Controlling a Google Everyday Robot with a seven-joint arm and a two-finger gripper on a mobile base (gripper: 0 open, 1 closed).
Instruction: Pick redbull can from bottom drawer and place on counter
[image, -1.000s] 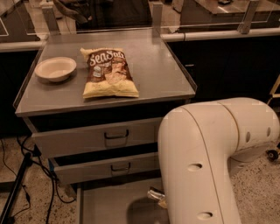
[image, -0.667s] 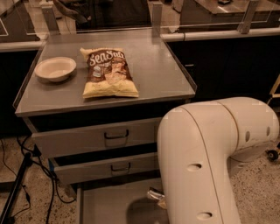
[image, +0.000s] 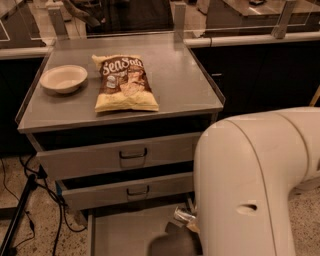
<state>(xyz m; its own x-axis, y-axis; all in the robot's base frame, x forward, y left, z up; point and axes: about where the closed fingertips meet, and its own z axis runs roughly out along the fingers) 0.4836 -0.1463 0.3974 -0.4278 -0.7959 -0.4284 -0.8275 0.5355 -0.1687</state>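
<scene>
Camera view, your tool low in the open bottom drawer, its grip closed on the redbull can, chip bag and bowl on worktop well above.

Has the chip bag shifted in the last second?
No. The chip bag still lies beside the bowl on the counter; the gripper is down at the bottom drawer, behind the arm.
</scene>
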